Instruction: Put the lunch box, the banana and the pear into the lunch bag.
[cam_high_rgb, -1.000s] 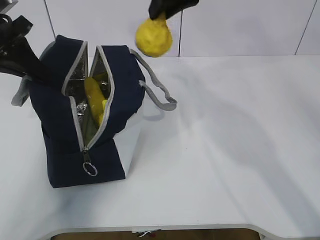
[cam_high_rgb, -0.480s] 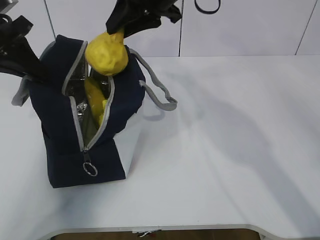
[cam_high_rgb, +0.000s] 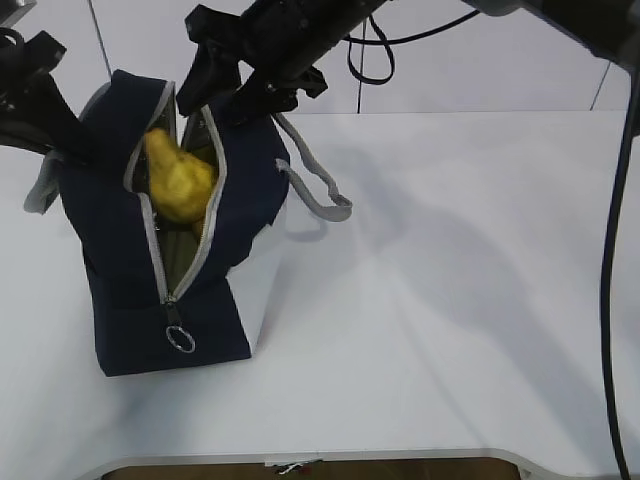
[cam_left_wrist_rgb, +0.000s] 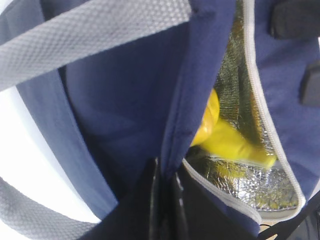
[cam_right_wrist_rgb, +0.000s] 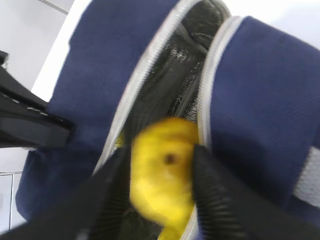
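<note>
The navy lunch bag (cam_high_rgb: 120, 260) stands open at the left of the table. The yellow pear (cam_high_rgb: 178, 182) is in its mouth, tilted and blurred, between the zipper edges. My right gripper (cam_high_rgb: 210, 105) is open just above it; in the right wrist view its fingers (cam_right_wrist_rgb: 215, 190) stand wide on either side of the pear (cam_right_wrist_rgb: 162, 175). My left gripper (cam_high_rgb: 85, 150) is shut on the bag's left top edge (cam_left_wrist_rgb: 200, 75), pinching navy fabric (cam_left_wrist_rgb: 165, 200). Blurred yellow (cam_left_wrist_rgb: 225, 142) shows against the foil lining; pear or banana, I cannot tell. The lunch box is hidden.
The bag's grey handle (cam_high_rgb: 315, 190) droops to the right onto the white table (cam_high_rgb: 450, 300). The zipper ring pull (cam_high_rgb: 180, 338) hangs at the bag's front. A black cable (cam_high_rgb: 610, 250) hangs at the right edge. The table's front edge (cam_high_rgb: 300, 455) is near.
My right gripper carried the pear left from above the table to over the bag, then opened. The pear has dropped from the fingers into the bag's mouth. The left gripper has not moved.
</note>
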